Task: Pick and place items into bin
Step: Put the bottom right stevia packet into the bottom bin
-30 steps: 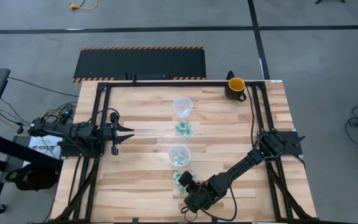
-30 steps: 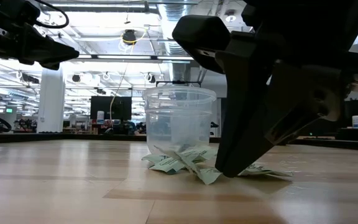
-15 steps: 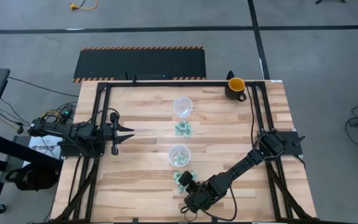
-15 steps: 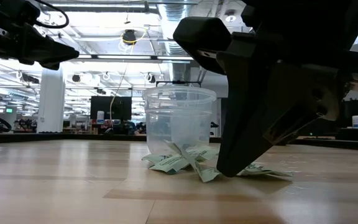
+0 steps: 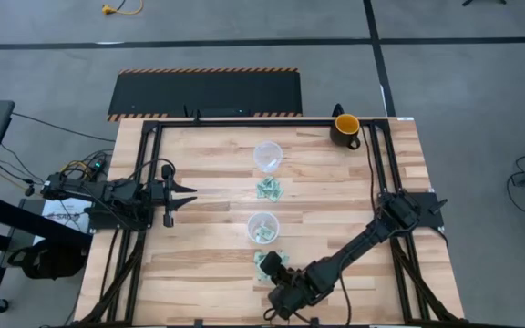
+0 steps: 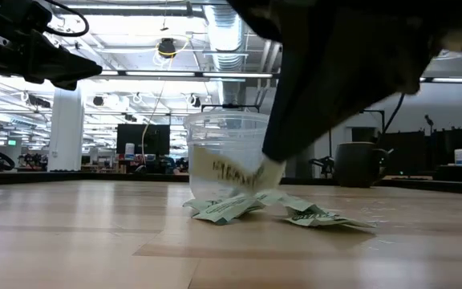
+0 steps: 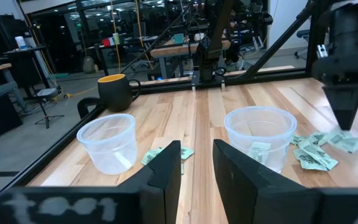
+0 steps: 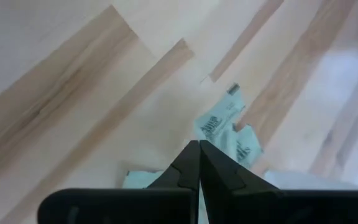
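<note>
The items are small pale green packets in two heaps: one heap [image 5: 269, 189] lies between the two clear cups, the other [image 5: 264, 261] lies near the table's near edge. The near cup [image 5: 262, 226] holds a few packets; the far cup [image 5: 268, 155] stands behind it. My right gripper [image 5: 278, 276] hangs just above the near heap [image 6: 295, 213], shut on one packet [image 6: 233, 172]. My left gripper [image 5: 179, 193] waits open at the table's left side, well above the wood. My right gripper pinches a single packet by its end [image 6: 258, 173] between its shut fingertips, coming from above and slanting down. The packet sticks out sideways from the fingers, tilted, lifted clear of the heap and showing in front of the near cup [image 6: 229, 152].
A yellow-and-dark mug [image 5: 345, 127] stands at the far right corner. Black frame rails [image 5: 372, 164] run along the left, right and far sides. Bare wood lies left and right of the cups. The left wrist view shows both cups [image 7: 259, 136] and the mug [image 7: 118, 92].
My right gripper has risen off the near heap, staying shut, and has drawn one packet up with it. The packet hangs clear now; the other packets stay on the table, slightly shifted.
</note>
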`<act>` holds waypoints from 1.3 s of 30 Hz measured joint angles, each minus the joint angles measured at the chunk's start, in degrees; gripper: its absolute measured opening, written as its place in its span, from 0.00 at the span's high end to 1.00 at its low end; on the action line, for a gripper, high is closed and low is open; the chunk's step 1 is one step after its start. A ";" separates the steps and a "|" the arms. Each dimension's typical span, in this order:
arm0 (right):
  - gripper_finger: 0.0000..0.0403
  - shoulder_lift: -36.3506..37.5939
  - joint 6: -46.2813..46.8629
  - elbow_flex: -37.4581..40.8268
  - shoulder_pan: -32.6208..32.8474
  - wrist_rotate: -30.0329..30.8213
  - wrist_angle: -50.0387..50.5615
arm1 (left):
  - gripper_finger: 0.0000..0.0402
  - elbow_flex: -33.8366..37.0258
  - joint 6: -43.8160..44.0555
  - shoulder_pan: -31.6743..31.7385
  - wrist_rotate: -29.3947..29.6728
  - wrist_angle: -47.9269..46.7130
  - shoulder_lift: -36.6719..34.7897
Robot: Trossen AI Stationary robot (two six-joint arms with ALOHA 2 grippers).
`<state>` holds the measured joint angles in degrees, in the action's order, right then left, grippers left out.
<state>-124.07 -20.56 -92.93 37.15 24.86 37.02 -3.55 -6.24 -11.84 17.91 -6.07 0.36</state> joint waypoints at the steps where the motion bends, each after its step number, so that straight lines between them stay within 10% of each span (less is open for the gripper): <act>1: 1.00 0.00 -0.04 -0.70 0.09 0.44 0.91 | 0.79 -0.02 0.00 0.00 0.00 0.00 0.02; 18: 1.00 0.01 -1.17 -13.37 -2.94 11.69 23.52 | 0.79 0.00 0.00 -0.02 -0.02 0.00 0.02; 39: 1.00 0.02 -6.43 -13.77 -10.02 11.28 24.26 | 0.79 0.00 0.00 0.00 -0.01 0.00 0.02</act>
<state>-124.05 -26.98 -106.69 27.12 36.14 61.28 -3.55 -6.24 -11.84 17.90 -6.07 0.38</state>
